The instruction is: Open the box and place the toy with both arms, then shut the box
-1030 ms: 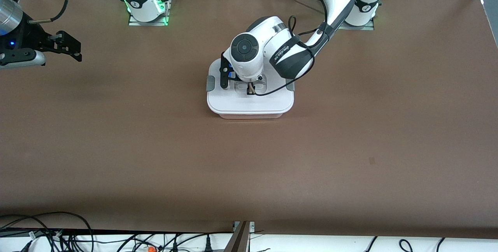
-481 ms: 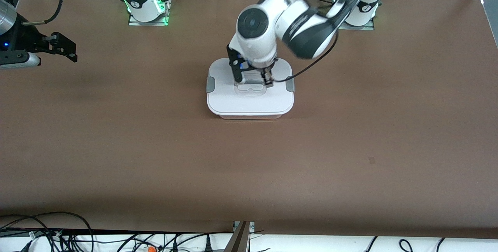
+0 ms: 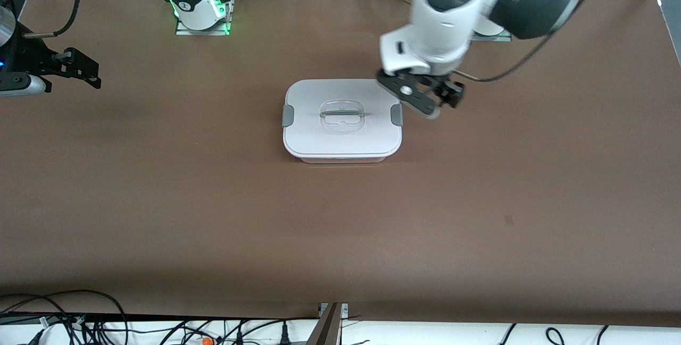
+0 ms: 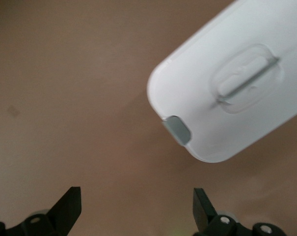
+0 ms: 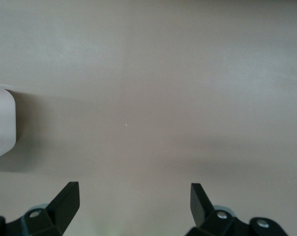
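You have a plain brown surface (image 3: 213,201), matte and unpatterned, with one small darker fleck toward the left arm's end. On it the box (image 3: 342,137) shows a white lid, a grey clip (image 3: 287,115) on each short side, a clear handle (image 3: 341,116) recessed at its centre, and a pale pinkish strip of tub under the lid's rim. Both arms are white with black joint bands; the left gripper (image 3: 425,97) and right gripper (image 3: 80,68) are black. A green light glows at the right arm's base (image 3: 199,12). Black cables (image 3: 80,323) lie over white along the surface's nearer edge.
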Controlling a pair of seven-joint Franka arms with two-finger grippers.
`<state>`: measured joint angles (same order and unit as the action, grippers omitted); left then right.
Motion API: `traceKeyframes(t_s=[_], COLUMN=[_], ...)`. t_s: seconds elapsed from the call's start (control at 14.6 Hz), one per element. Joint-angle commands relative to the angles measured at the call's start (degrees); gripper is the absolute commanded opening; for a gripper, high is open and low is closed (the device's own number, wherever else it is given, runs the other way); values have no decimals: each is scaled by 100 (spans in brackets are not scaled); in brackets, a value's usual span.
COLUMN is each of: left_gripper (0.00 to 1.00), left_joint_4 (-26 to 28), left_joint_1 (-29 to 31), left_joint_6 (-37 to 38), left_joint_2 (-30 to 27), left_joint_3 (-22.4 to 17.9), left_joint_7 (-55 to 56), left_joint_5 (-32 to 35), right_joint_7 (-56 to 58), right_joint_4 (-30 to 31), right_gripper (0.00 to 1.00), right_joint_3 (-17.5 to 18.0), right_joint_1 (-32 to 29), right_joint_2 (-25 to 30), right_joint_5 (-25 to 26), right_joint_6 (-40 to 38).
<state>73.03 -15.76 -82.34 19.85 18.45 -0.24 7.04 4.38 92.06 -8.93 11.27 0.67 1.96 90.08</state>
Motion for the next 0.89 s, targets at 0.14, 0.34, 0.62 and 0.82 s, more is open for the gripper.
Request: traceKeyframes(t_s=[0.14,0.34,0.62,0.82], left_gripper=[100,100,100,100], left_joint_4=[299,1506,2576,2558], left_joint_1=[416,433,1256,1655], left_joint_6=[-150,-955,-1847,-1768], left_joint_2=[-639,-1506,-2152,-2081], left_joint_3=[-691,-1334,-1609,-1335], left_joint_7=[120,147,121,173], left_joint_5=[-245,-326,-791,-765], right_joint_7=[-43,-86,-86,-60], right_joint_4=[-127,-127,-127,-127], right_gripper=[100,100,100,100], right_joint_3=[32,67,50,50], right_joint_1=[-10,25,7,-2], right_joint_2=[-49,-49,-58,-58], right_joint_5=[-108,-169,-187,-187], right_joint_6=[98,221,300,335])
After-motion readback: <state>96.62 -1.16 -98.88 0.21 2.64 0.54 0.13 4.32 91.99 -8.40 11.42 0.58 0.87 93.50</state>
